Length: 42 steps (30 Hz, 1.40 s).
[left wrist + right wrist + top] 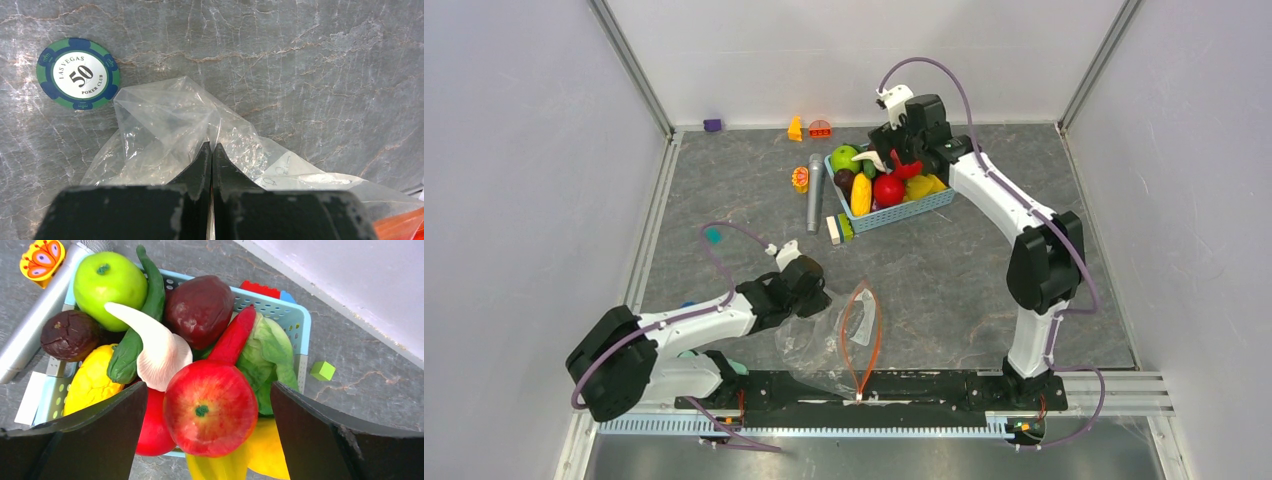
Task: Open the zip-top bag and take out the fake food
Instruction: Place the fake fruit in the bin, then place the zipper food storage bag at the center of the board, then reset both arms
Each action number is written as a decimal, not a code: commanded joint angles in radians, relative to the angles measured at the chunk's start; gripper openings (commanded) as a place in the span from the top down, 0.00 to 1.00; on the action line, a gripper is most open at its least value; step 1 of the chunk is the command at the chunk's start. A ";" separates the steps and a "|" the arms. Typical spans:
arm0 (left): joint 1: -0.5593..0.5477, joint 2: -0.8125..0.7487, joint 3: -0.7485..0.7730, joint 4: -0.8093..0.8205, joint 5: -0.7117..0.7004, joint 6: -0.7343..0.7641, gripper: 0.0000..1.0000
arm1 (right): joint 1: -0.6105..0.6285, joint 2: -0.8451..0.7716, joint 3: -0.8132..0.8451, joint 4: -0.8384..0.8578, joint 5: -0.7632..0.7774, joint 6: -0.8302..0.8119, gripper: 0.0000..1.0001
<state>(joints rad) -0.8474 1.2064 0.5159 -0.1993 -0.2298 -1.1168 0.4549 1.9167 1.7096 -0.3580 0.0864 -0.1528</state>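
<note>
The zip-top bag (816, 345) lies crumpled and clear near the front edge, its orange-red zip strip (861, 335) spread into an open loop. My left gripper (819, 297) is shut on a fold of the bag (165, 125), its jaws pressed together on the film. The fake food sits heaped in a light-blue basket (914, 210): a red apple (210, 407), a maroon piece (199, 310), a yellow piece (92, 380) and a white piece (155, 350). My right gripper (208, 385) hangs open over the basket, a finger on each side of the red apple, touching nothing.
A green apple (110, 282) and lettuce (270, 355) share the basket. A grey cylinder (814, 192) and butterfly toy (800, 179) lie left of it. A poker chip (78, 73) is beside the bag. Small blocks (713, 125) sit by the back wall, a green cube (323, 370) to the right of the basket.
</note>
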 commanded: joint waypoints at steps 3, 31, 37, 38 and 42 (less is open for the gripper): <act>0.005 -0.051 0.000 -0.012 -0.036 -0.005 0.98 | -0.003 -0.168 0.042 -0.007 0.022 0.040 0.02; 0.413 -0.289 0.374 -0.453 -0.144 0.371 0.00 | -0.011 -1.058 -0.792 0.015 0.182 0.278 0.02; 0.412 -0.401 0.266 -0.465 -0.110 0.359 0.00 | -0.010 -1.331 -1.107 0.207 0.140 0.328 0.02; 0.412 -0.409 0.253 -0.471 -0.113 0.351 0.00 | -0.010 -1.357 -1.135 0.227 0.133 0.329 0.02; 0.411 -0.428 0.218 -0.483 -0.112 0.336 0.00 | -0.010 -1.364 -1.175 0.214 0.136 0.331 0.02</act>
<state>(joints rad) -0.4397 0.7914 0.7609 -0.6594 -0.3386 -0.7979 0.4484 0.5495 0.5514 -0.2394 0.2321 0.1551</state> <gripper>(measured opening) 0.993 0.979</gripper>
